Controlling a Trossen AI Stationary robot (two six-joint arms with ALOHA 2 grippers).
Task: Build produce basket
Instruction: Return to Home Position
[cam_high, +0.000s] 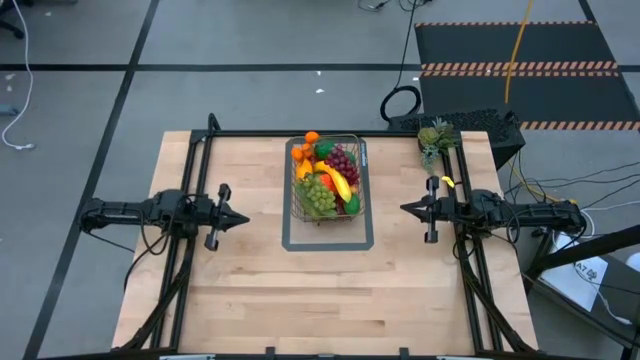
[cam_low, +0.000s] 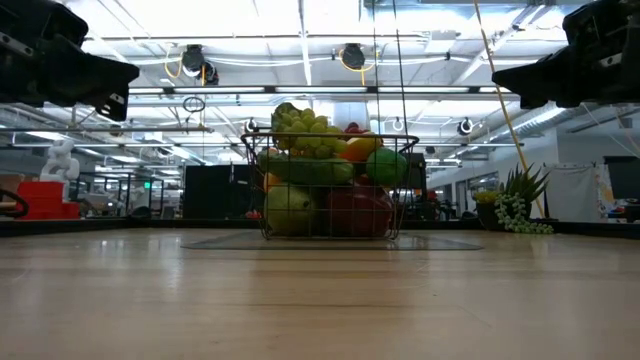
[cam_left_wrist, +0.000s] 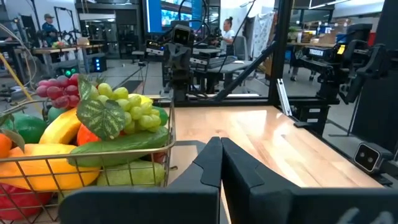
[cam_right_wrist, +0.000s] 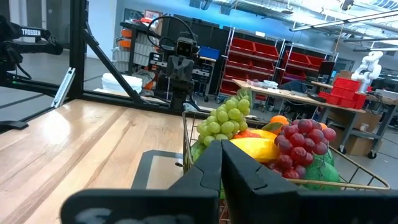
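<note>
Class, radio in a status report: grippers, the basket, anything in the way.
Left gripper shut, left of basket. Right gripper shut, opposite side. Basket heaped with produce. Green plant beside right arm.

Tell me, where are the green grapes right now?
In the high view, the green grapes sit on top in the wire basket, toward its lower-left corner, just left of the banana.

Perhaps gold basket (cam_high: 361, 172), green grapes (cam_high: 318, 197), purple grapes (cam_high: 342, 160).
</note>
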